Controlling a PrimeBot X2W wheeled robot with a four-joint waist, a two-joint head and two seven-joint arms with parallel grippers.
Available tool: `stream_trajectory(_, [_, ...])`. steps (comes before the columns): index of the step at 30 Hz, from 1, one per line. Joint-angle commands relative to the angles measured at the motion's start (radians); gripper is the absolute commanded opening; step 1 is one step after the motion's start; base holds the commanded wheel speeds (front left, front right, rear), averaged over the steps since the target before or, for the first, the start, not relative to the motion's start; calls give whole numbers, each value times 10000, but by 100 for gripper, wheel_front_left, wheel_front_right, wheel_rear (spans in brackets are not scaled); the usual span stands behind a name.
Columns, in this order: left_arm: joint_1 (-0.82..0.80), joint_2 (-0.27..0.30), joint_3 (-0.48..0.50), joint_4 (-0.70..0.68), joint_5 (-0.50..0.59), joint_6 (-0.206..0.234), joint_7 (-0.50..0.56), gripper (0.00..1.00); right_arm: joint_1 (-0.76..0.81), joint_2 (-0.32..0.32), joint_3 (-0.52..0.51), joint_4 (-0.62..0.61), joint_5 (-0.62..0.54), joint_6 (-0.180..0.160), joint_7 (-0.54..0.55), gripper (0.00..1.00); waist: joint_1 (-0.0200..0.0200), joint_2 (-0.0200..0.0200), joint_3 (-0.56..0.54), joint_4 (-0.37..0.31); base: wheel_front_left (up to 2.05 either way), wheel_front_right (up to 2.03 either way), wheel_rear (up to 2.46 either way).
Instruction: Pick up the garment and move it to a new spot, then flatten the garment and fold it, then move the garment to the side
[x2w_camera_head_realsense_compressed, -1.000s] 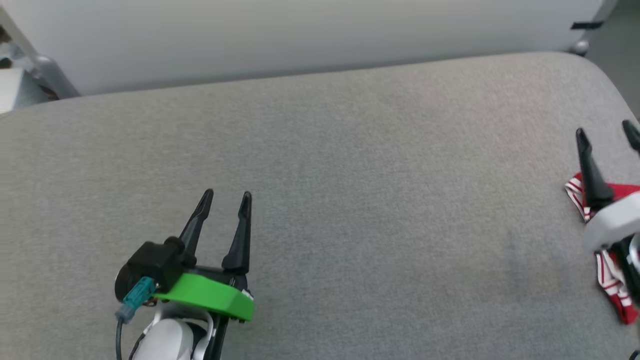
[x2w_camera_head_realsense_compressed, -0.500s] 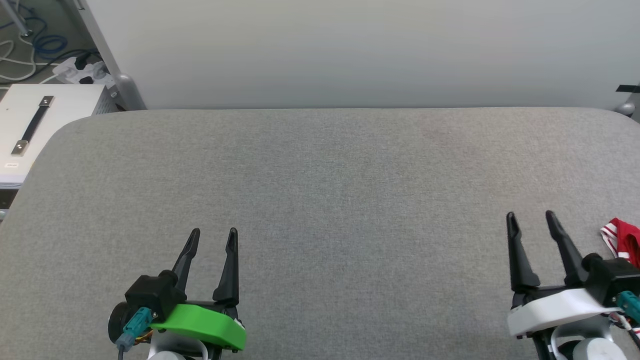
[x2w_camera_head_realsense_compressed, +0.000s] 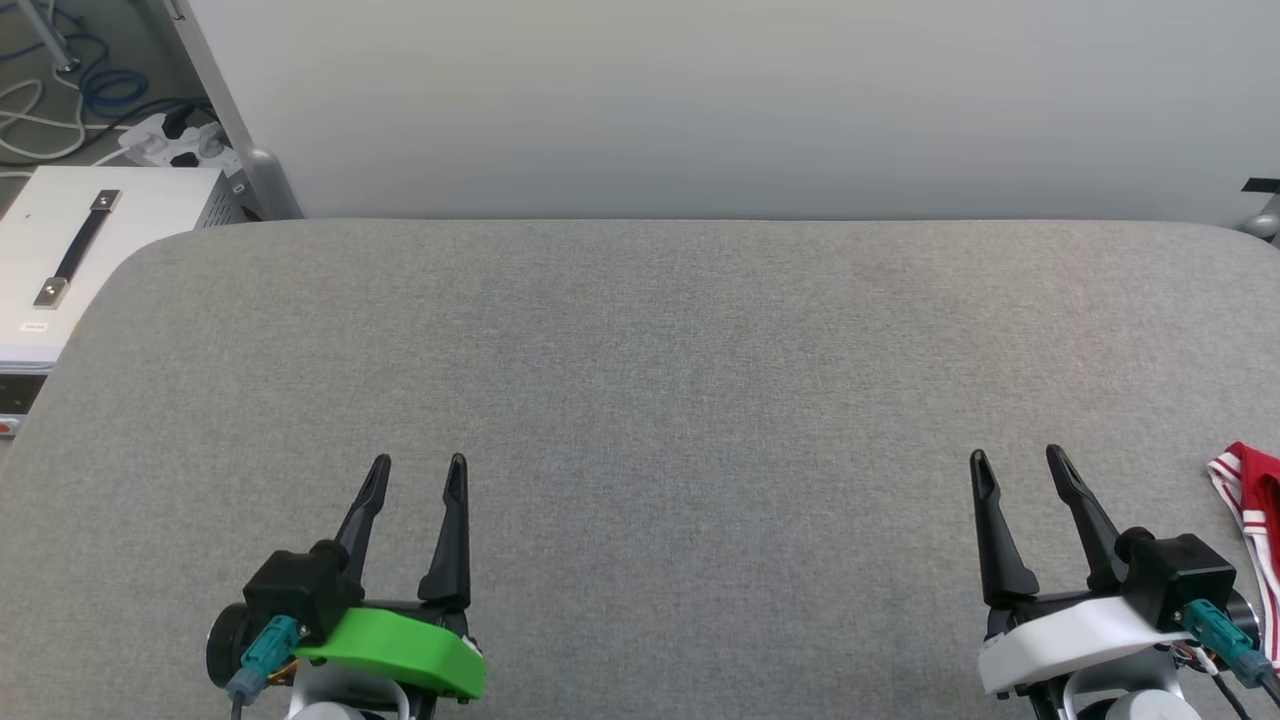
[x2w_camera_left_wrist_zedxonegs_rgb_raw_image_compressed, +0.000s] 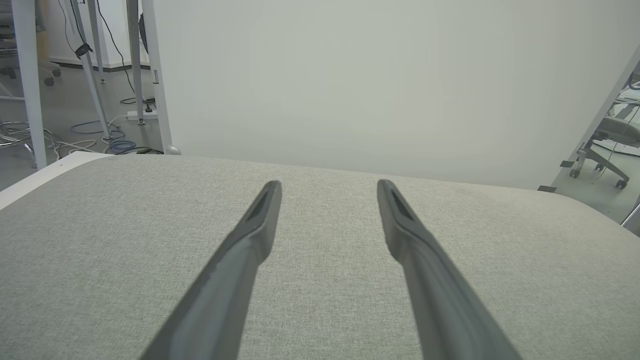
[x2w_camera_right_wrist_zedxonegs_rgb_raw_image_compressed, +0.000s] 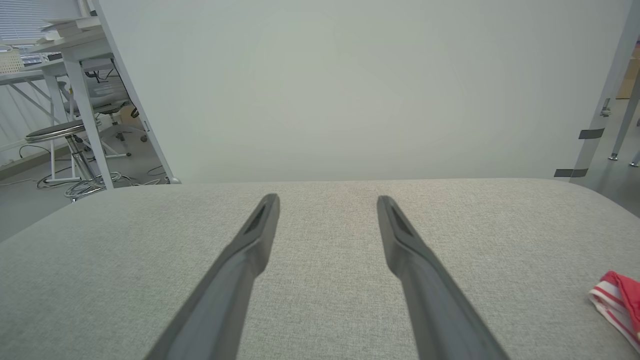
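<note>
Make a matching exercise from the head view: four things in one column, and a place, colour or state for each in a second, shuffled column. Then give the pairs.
Things
1. left tool
2. right tool
3. garment
4. white box

Descriptions
A. red with striped trim, on the table, at the view's right edge
B. green mount, lower left, open
C. beside the table, upper left, with a dark handle
D. white mount, lower right, open

Pairs: 1-B; 2-D; 3-A; 4-C

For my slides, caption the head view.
Left gripper and right gripper, both open, over grey fabric table; red white-trimmed garment at right edge.
</note>
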Motion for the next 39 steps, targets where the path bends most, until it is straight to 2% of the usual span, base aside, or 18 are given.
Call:
stream_trajectory(1, [190,-72,41,-36,26,-49,-59,100,-58,39,-13,38,19,-13,-91,100,1,0,5,-8,0,0,0])
stream_trajectory(13, [174,-87,-79,-34,-178,-64,-59,100,-48,69,-2,86,-31,-13,-154,100,1,0,37,-13,0,0,0])
stream_trajectory(14, [1,-8,-82,7,-114,-36,7,0,0,15,-2,57,-4,0,-80,0,1,0,36,-12,0,0,0])
stream_trajectory(39, [-9,-14,52,-210,370,214,515,0,-27,43,-50,-91,-338,-3,397,0,1,0,24,-86,0,0,0])
